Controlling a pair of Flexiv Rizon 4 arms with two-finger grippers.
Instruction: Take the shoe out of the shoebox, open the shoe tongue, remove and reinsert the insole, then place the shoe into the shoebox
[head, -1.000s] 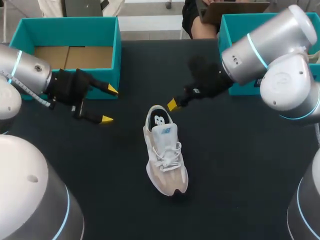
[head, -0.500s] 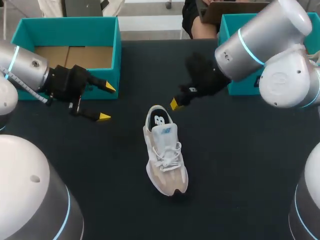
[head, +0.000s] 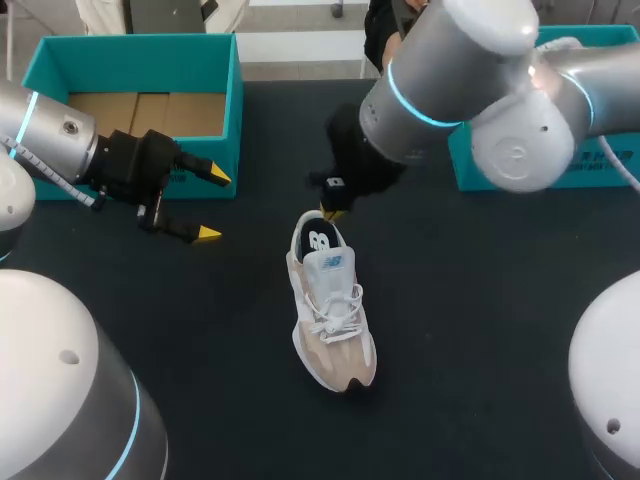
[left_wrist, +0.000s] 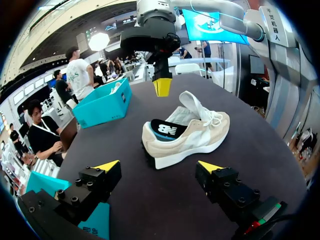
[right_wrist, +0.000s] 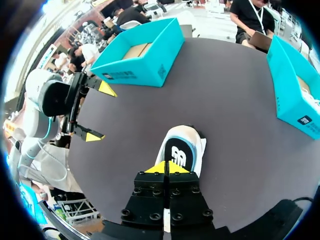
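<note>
A beige and white shoe (head: 332, 310) lies on the dark table, heel toward the far side, its dark insole (head: 318, 240) showing in the opening. My right gripper (head: 333, 212) is shut and empty, its yellow tips just above the heel rim. In the right wrist view the shut gripper (right_wrist: 165, 167) hovers over the insole (right_wrist: 180, 152). My left gripper (head: 213, 203) stands open to the shoe's left, apart from it. In the left wrist view the shoe (left_wrist: 187, 132) lies ahead of the open left gripper (left_wrist: 159, 166), with the right gripper (left_wrist: 161, 86) above the heel.
An open teal shoebox (head: 140, 48) with a brown cardboard floor stands at the far left, just behind my left gripper. A second teal box (head: 600, 160) stands at the far right, partly hidden by my right arm.
My right arm has swung left and in, bringing its shut tips from beside the shoe to just over the heel. The left arm has barely shifted. The shoe has not moved.
</note>
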